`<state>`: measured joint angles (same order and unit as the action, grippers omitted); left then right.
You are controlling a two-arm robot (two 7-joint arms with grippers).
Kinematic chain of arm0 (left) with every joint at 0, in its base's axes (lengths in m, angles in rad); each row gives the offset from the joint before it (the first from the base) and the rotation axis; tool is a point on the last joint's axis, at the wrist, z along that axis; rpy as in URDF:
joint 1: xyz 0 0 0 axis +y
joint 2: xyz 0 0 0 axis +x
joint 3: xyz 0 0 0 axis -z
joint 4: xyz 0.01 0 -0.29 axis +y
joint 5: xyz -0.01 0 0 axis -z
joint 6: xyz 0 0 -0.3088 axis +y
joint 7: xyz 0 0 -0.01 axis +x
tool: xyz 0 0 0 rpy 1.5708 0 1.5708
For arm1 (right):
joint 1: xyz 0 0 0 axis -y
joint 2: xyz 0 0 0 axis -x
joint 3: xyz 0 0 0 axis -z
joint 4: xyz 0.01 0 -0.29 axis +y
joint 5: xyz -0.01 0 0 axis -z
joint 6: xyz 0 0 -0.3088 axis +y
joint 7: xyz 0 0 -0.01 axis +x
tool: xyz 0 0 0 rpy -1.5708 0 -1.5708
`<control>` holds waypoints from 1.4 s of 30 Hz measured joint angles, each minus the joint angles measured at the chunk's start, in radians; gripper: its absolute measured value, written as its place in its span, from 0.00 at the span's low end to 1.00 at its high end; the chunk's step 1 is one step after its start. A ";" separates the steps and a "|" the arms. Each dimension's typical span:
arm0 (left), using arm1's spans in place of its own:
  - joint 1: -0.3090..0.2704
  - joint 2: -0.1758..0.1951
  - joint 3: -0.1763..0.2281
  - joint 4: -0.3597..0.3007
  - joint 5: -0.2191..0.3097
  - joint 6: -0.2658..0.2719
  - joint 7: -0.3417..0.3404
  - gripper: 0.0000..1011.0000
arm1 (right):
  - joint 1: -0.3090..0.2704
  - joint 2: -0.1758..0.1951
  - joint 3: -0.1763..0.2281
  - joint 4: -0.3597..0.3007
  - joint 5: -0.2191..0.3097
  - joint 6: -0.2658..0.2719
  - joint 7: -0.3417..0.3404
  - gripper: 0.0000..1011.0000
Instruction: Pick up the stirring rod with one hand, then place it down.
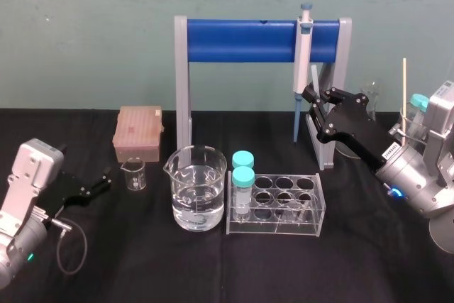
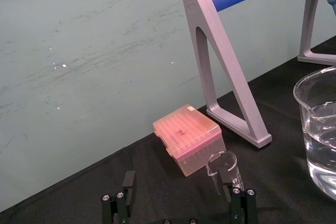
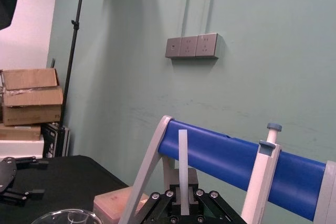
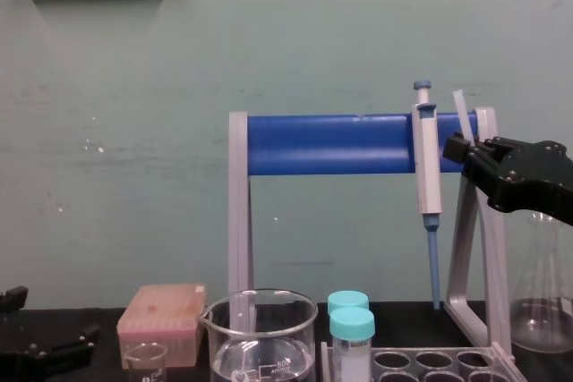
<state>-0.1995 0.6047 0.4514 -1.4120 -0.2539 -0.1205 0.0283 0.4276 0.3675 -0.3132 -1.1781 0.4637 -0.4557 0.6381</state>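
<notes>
The stirring rod (image 1: 314, 77) is a thin, whitish, translucent stick held nearly upright in the air, in front of the right post of the blue-barred stand (image 1: 241, 40) and just right of the hanging pipette (image 1: 303, 54). My right gripper (image 1: 310, 96) is shut on its lower part. In the right wrist view the rod (image 3: 182, 166) rises from between the jaws of the right gripper (image 3: 182, 205). From the chest the rod (image 4: 461, 110) sticks up above the right gripper (image 4: 458, 146). My left gripper (image 1: 106, 179) rests open at the table's left, close to a small beaker (image 1: 133, 174).
A large beaker of water (image 1: 198, 188) stands mid-table, beside a clear tube rack (image 1: 277, 204) with two teal-capped tubes (image 1: 243, 175). A pink tip box (image 1: 138, 133) lies behind the small beaker. At the far right a flask (image 1: 369, 101) and a wooden stick (image 1: 404, 90) stand.
</notes>
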 joint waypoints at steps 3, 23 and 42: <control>0.000 0.000 0.000 0.000 0.000 0.000 0.000 0.99 | 0.000 0.000 0.000 0.000 0.000 0.000 0.000 0.07; 0.000 0.000 0.000 0.000 0.000 0.000 0.000 0.99 | 0.000 0.000 0.000 0.000 0.000 0.000 0.000 0.07; 0.000 0.000 0.000 0.000 0.000 0.000 0.000 0.99 | 0.000 0.000 0.000 0.000 0.000 0.000 0.000 0.07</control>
<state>-0.1995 0.6047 0.4514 -1.4120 -0.2539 -0.1206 0.0283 0.4276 0.3675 -0.3132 -1.1780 0.4637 -0.4557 0.6381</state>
